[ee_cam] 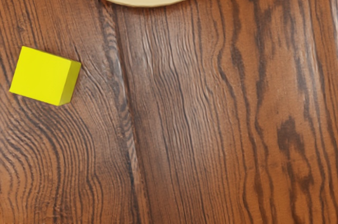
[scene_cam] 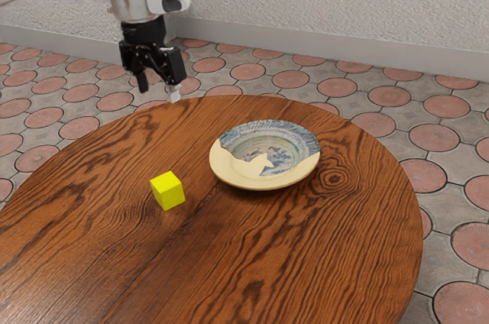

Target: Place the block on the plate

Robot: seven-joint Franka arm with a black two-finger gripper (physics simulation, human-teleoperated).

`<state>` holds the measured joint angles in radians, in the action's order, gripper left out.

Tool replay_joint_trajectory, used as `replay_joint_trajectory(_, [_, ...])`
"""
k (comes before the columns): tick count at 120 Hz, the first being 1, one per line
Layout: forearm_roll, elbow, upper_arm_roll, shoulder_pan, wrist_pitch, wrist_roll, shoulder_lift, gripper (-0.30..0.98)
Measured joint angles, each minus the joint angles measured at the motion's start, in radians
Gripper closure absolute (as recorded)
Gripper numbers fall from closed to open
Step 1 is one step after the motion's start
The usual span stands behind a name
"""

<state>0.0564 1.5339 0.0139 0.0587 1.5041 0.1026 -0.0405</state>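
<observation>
Yellow block (scene_cam: 168, 191) sits beside patterned plate (scene_cam: 264, 157), inside the desk (scene_cam: 306, 240) rim. Pincer (scene_cam: 158, 89) wide, empty, raised; presumably kept high and spread for a clean descent.

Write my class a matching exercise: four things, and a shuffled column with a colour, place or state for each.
1. Yellow cube-shaped block
2. Round patterned plate
3. Round wooden table
4. Black two-finger gripper

A. Cream and blue
B. Open and empty
C. Under both block and plate
D. Beside the plate, on wood

Pairs: 1-D, 2-A, 3-C, 4-B
</observation>
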Motion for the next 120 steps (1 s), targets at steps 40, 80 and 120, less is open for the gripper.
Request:
replay_joint_trajectory(40, [-0.029,0.136,-0.002,-0.011,-0.008,-0.039,0.089,0.0])
replay_joint_trajectory(80, [-0.037,0.391,-0.09,0.009,0.117,0.137,0.199,0.0])
replay_joint_trajectory(120, [-0.041,0.524,-0.178,0.006,0.27,0.365,0.239,0.0])
